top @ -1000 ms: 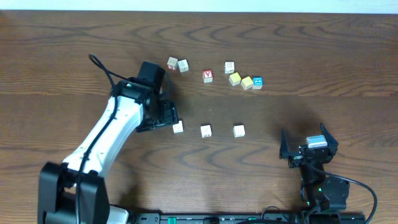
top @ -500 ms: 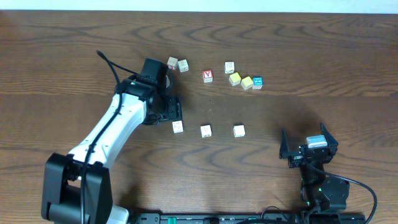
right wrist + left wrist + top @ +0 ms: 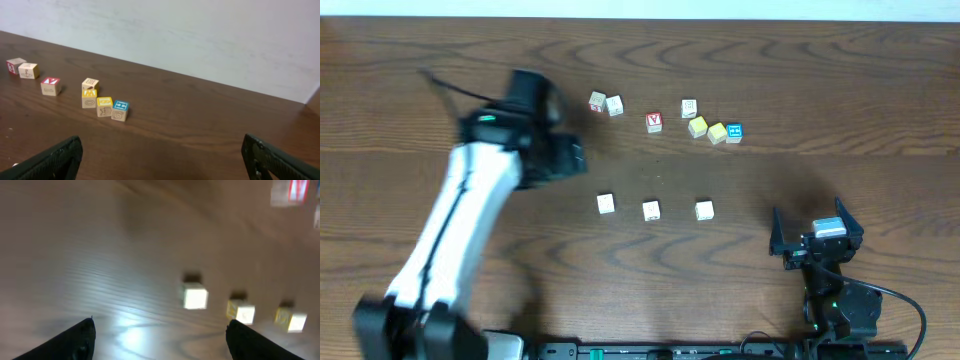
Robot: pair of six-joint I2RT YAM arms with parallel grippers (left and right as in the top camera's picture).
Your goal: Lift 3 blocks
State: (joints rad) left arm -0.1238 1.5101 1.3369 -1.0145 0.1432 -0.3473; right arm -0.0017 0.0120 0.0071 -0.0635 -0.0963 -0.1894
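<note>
Wooden bench (image 3: 880,90): dark brown grain; it carries every item below.
Left block (image 3: 606,203): cream cube, flat on the bench near its middle, free of any gripper. It is the leftmost cube in the left wrist view (image 3: 195,298).
Middle block (image 3: 651,210): cream cube, flat, standing apart to the right of the left block in the same row (image 3: 241,312).
Right block (image 3: 704,209): cream cube, flat, at the right end of the row (image 3: 290,320). The row runs parallel to the near edge and no two cubes touch.
Left gripper (image 3: 568,160): blurred in the overhead view. It sits left of the left block and toward the far edge, clear of it. In its own camera the fingers stand wide apart with only bare wood between them (image 3: 160,335). Nothing is held.
Right gripper (image 3: 815,232): at the near right corner, well apart from the row. Its fingers are spread wide and empty (image 3: 162,150).
Other cubes: a loose line toward the far edge holds a pale pair (image 3: 605,103), a red-faced cube (image 3: 654,122), a white cube (image 3: 689,108), two yellow cubes (image 3: 707,130) and a blue cube (image 3: 734,132).
</note>
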